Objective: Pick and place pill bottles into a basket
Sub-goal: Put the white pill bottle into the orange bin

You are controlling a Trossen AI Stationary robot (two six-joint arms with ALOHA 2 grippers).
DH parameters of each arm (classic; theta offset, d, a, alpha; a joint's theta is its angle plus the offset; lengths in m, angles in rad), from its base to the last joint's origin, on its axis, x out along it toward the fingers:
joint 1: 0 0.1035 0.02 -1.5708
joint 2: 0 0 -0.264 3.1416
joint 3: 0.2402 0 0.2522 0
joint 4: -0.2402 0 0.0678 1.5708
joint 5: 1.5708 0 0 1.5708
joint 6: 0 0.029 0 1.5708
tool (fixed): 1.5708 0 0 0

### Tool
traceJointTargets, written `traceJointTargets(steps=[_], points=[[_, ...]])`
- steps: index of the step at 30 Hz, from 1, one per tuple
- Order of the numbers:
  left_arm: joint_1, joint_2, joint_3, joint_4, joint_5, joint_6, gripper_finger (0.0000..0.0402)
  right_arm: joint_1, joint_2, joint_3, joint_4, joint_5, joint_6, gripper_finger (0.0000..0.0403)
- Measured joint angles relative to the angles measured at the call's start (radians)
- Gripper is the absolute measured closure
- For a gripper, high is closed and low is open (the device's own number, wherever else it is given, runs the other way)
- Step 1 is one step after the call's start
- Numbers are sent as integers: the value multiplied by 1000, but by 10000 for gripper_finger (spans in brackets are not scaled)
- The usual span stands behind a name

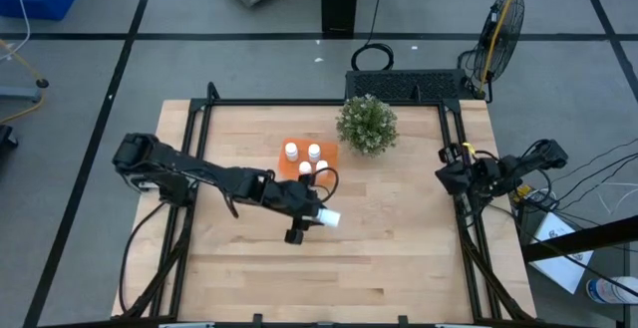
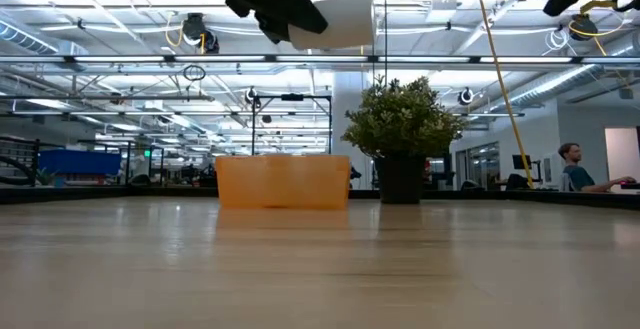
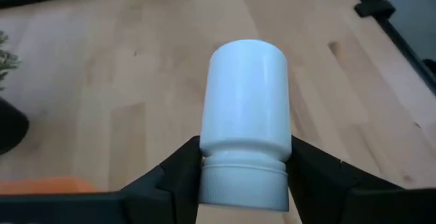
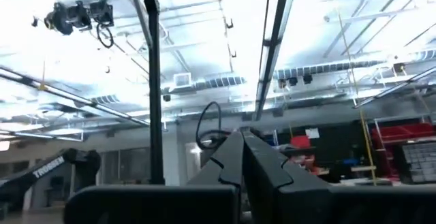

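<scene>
My left gripper (image 1: pixel 315 215) is shut on a white pill bottle (image 1: pixel 330 218), high above the table and just on the near side of the orange basket (image 1: pixel 283 159). The bottle shows near the top of the low view (image 2: pixel 338 21) and in the left wrist view (image 3: pixel 245 108). Several white bottles (image 1: pixel 304 159) stand upright in the basket. The basket rests flat on the table in the low view (image 2: pixel 283 181). My right gripper (image 1: pixel 445 176) is shut and empty at the table's right edge, its fingers (image 4: pixel 231 157) pointing up at the ceiling. My left gripper pinches the bottle at its cap end (image 3: pixel 242 183), one finger (image 3: pixel 180 173) on each side of the cap and neck. The fingers slant down from the table's left. The bottle lies on its side, its body sticking out beyond the fingertips, lifted clear of the table.
A green bushy plant (image 1: pixel 367 124) in a dark pot stands just right of the basket at the far side. A black frame (image 1: pixel 454 168) runs along the table's edges. Bare wood lies across the near half of the table (image 1: pixel 329 278).
</scene>
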Motion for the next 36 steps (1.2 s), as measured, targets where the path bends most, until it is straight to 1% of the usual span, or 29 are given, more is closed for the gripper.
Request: traceJointTargets(steps=[3, 6, 9, 11, 13, 15, 17, 19, 21, 22, 24, 26, 28, 30, 33, 36], points=[[22, 4, 0, 5, 1, -3, 210, 0, 17, 0, -28, 6, 31, 403], [41, 6, 0, 7, 1, -4, 220, 0, 78, 0, -106, 55, 116, 403], [53, 6, 0, 10, 3, -11, 225, 0, 195, 0, -129, 109, 243, 397], [59, 6, 0, 10, 16, -25, 225, -6, 302, 0, -120, 112, 311, 381], [63, 6, 0, 10, 39, -34, 218, -20, 423, 0, -77, 111, 382, 354], [63, 6, 0, 9, 44, -45, 210, -37, 551, 0, -23, 115, 438, 318], [63, 7, 0, 10, 44, -51, 206, -56, 689, 11, 19, 136, 483, 273], [63, 7, 0, 9, 44, -57, 208, -76, 821, 35, 75, 134, 503, 225], [63, 7, 0, 9, 44, -58, 215, -91, 947, 84, 163, 125, 508, 177], [63, 7, 0, 9, 44, -60, 219, -99, 1003, 114, 192, 104, 495, 153], [62, 7, 0, 8, 44, -61, 224, -115, 1103, 180, 219, 66, 463, 111], [62, 7, 0, -4, 37, -65, 221, -131, 1186, 258, 209, 27, 443, 77], [62, 7, 0, -23, 34, -69, 213, -144, 1250, 331, 170, 26, 440, 53], [62, 7, 0, -49, 26, -76, 206, -160, 1306, 394, 114, 26, 431, 39], [56, 7, 0, -73, 13, -86, 206, -182, 1371, 457, 78, 21, 440, 31], [48, 7, 0, -71, -9, -85, 219, -203, 1424, 499, 94, -49, 453, 33]])
